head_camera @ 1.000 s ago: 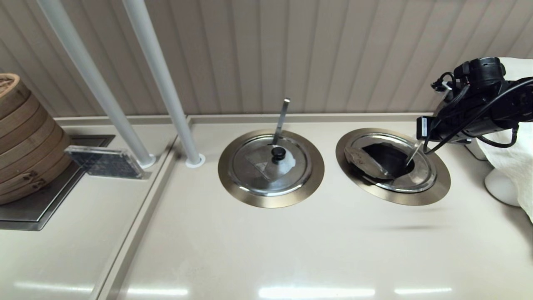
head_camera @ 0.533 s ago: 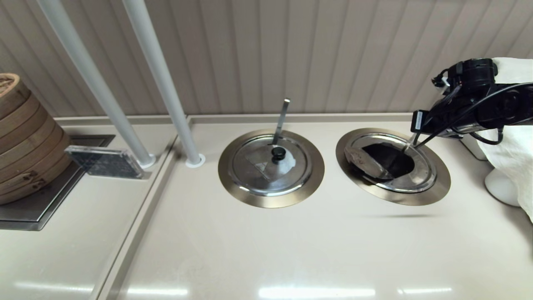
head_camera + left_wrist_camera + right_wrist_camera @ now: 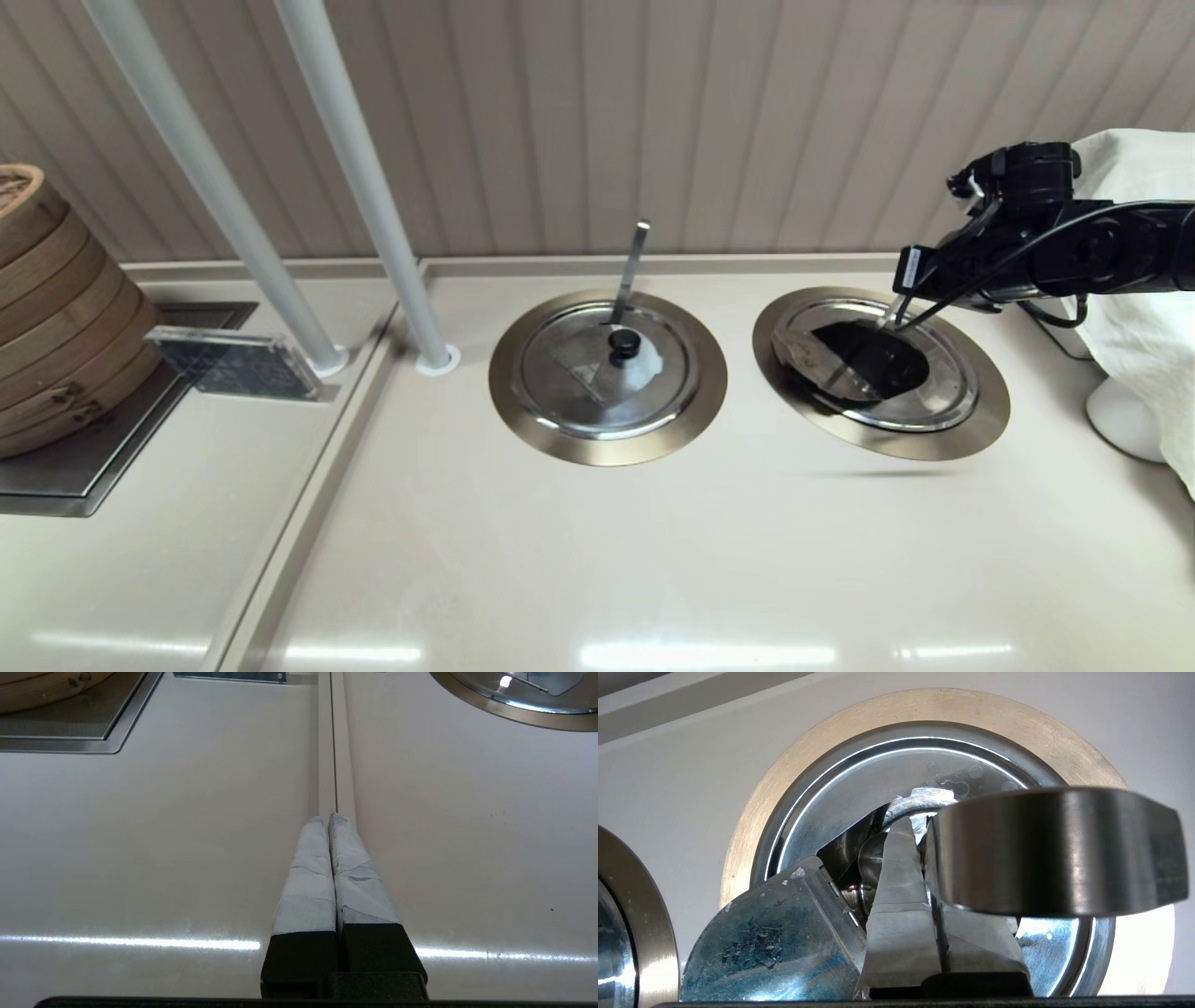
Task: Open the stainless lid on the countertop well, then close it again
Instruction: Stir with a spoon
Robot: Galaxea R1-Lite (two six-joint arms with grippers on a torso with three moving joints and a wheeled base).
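The stainless lid point(image 3: 945, 378) lies on the right-hand countertop well point(image 3: 985, 425). Its wedge flap point(image 3: 803, 355) is folded back to the left, and the dark cavity point(image 3: 878, 359) is exposed. My right gripper point(image 3: 898, 311) hangs over the well's far right rim, shut on the thin steel ladle handle point(image 3: 854, 364), which slants down into the opening. In the right wrist view the right gripper point(image 3: 915, 823) pinches the ladle handle point(image 3: 1059, 851) above the flap point(image 3: 770, 947). My left gripper point(image 3: 327, 817) is shut and empty over the bare counter, out of the head view.
The twin lid point(image 3: 607, 369) with a whitish patch, a black knob point(image 3: 624, 343) and its own ladle handle point(image 3: 633, 266) sits left of the open well. Two grey poles point(image 3: 364, 187), bamboo steamers point(image 3: 56, 308) and a clear plate point(image 3: 233, 364) stand at the left. A white cloth point(image 3: 1148, 308) hangs at the right.
My right arm has moved left and slightly down, swinging the ladle handle from the well's right side to lean across the opening. The flap stays folded open.
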